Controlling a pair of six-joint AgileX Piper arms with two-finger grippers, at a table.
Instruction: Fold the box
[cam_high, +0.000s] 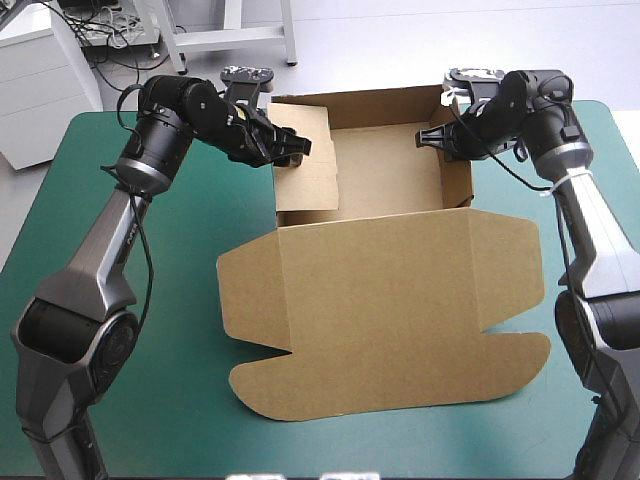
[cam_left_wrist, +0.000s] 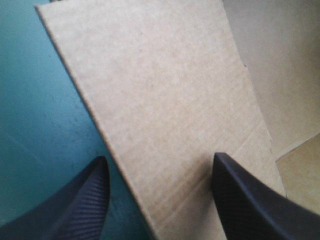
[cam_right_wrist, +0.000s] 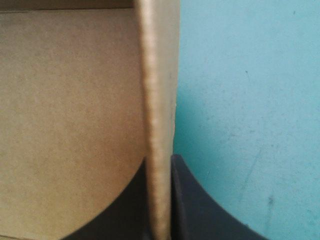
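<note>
Teal-green worktop (cam_high: 180, 400) is occupied toward its far edge by the box (cam_high: 400, 330), its right wall clamped upright by the right gripper (cam_high: 430, 135), its left flap straddled, ungrasped, by the spread left gripper (cam_high: 298, 148), likely for tucking.

Table (cam_high: 185, 390) with teal-green cover, as I viewed it from my high camera. Directly on it lay the brown box (cam_high: 380, 250): its open tray (cam_high: 385, 165) stood toward the far edge, and its lid (cam_high: 400, 330) lay flat toward the near edge. Cover showed to either side of the box.
</note>
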